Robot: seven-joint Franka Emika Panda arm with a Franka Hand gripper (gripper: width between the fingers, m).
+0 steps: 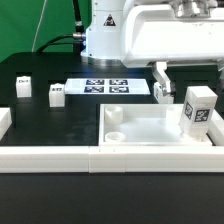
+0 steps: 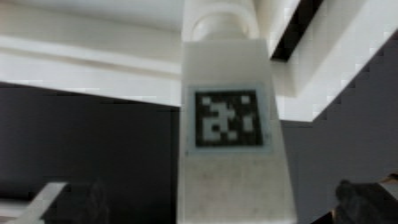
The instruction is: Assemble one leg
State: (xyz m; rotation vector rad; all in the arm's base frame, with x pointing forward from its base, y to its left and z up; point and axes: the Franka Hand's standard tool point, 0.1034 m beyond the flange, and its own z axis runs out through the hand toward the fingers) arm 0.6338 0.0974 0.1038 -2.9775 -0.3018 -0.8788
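A leg (image 1: 197,110), a white post with a black-and-white tag, stands upright at the corner of the white tray (image 1: 150,125) on the exterior view's right. In the wrist view the leg (image 2: 228,110) runs lengthwise between my fingers, its narrow peg end pointing at the tray (image 2: 107,60). My gripper (image 2: 205,200) is open. Its fingers (image 2: 368,197) stand apart from the leg on both sides with dark gaps between. In the exterior view the gripper (image 1: 190,82) hangs just above the leg. One finger (image 1: 163,85) shows and the other is hidden.
Two more legs (image 1: 24,87) (image 1: 56,94) stand on the black table at the exterior view's left. The marker board (image 1: 105,87) lies behind the tray. The tray has a round corner hole (image 1: 115,137). A white wall (image 1: 100,160) runs along the front.
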